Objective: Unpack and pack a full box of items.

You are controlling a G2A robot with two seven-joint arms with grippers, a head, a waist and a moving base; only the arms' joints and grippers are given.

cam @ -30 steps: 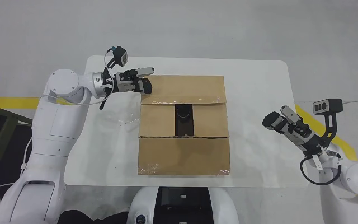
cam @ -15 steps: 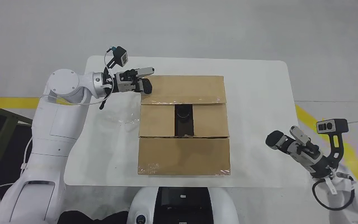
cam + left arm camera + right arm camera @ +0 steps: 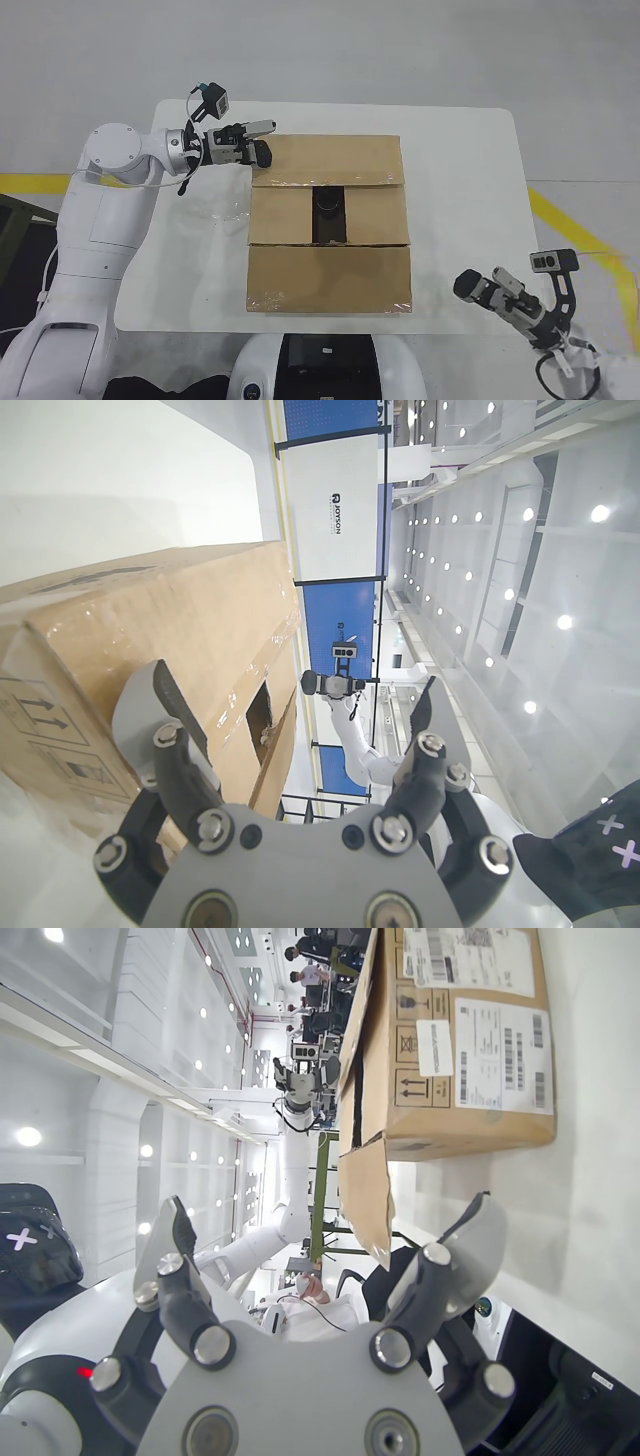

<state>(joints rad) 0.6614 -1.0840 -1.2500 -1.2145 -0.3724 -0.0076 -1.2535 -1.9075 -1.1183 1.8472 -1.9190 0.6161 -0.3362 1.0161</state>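
Right wrist view: box [image 3: 475, 1128] carries 3 white labels [image 3: 502, 1055] (up-arrow symbols [image 3: 414, 1088] beside); left gripper [image 3: 295, 677], right gripper [image 3: 327, 1203] jaws released, empty.

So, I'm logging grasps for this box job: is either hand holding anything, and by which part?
Nothing is held. The left hand is open beside a far corner of the box; the right hand is open, apart from the box.

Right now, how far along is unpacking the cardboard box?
Done: the cardboard box has one outer flap spread open. In hand: nothing; the left gripper open at the box's far corner, the right gripper open at the table's near corner. Left: the inner flaps half cover a dark item inside; unpacking and repacking remain.
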